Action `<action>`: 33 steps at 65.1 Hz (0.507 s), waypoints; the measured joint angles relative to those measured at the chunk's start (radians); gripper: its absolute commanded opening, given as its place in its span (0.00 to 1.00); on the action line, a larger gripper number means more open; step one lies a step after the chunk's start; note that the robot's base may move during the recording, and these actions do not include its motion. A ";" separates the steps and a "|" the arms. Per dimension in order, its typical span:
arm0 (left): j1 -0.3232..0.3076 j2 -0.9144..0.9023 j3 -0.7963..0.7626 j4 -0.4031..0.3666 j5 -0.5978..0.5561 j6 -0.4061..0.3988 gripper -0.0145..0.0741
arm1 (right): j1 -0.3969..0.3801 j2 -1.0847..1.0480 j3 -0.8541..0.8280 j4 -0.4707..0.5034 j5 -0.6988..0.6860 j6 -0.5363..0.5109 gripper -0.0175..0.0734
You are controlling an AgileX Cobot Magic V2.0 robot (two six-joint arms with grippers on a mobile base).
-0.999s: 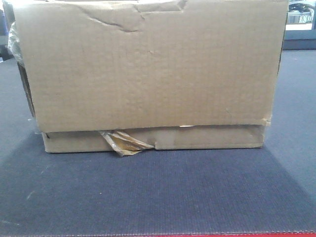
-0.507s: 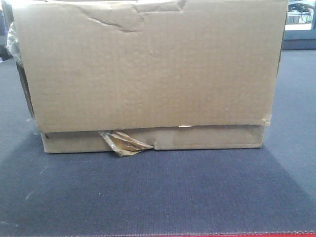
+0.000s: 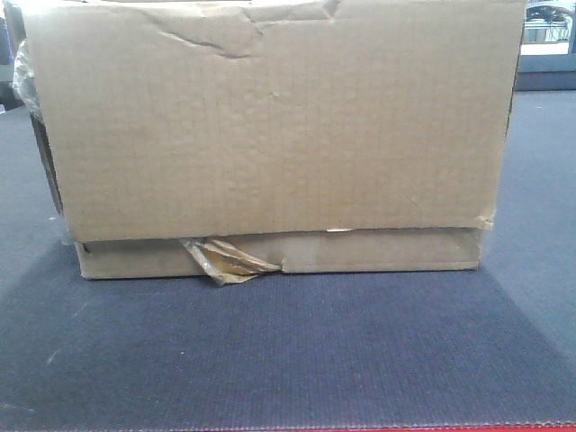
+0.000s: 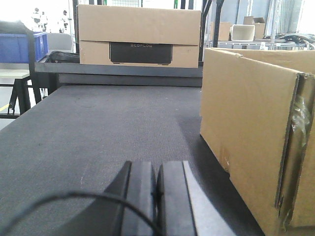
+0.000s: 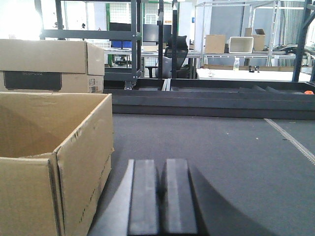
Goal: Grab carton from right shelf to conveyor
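Note:
The carton (image 3: 270,135), a wide brown box with a creased top edge and a tuft of amber tape (image 3: 225,261) at its bottom seam, rests on the dark woven conveyor belt (image 3: 288,351) with a red edge strip (image 3: 360,429). My left gripper (image 4: 157,167) is shut and empty, low over the belt (image 4: 98,128), with the carton (image 4: 256,137) apart to its right. My right gripper (image 5: 161,164) is shut and empty, with the open-topped carton (image 5: 54,157) apart to its left. The right shelf is out of view.
A second brown box with a black label (image 4: 140,37) stands on a dark rack beyond the belt's far end; it also shows in the right wrist view (image 5: 49,66). A blue bin (image 4: 19,46) is at the far left. Frames and tables stand behind.

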 measured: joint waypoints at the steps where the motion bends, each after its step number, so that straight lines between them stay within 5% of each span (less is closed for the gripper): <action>1: 0.000 0.000 0.000 0.000 0.000 0.000 0.16 | 0.000 0.000 0.000 0.000 0.000 0.000 0.13; 33: 0.000 0.000 0.000 0.000 -0.002 0.000 0.16 | 0.000 0.000 0.000 0.000 0.000 0.000 0.13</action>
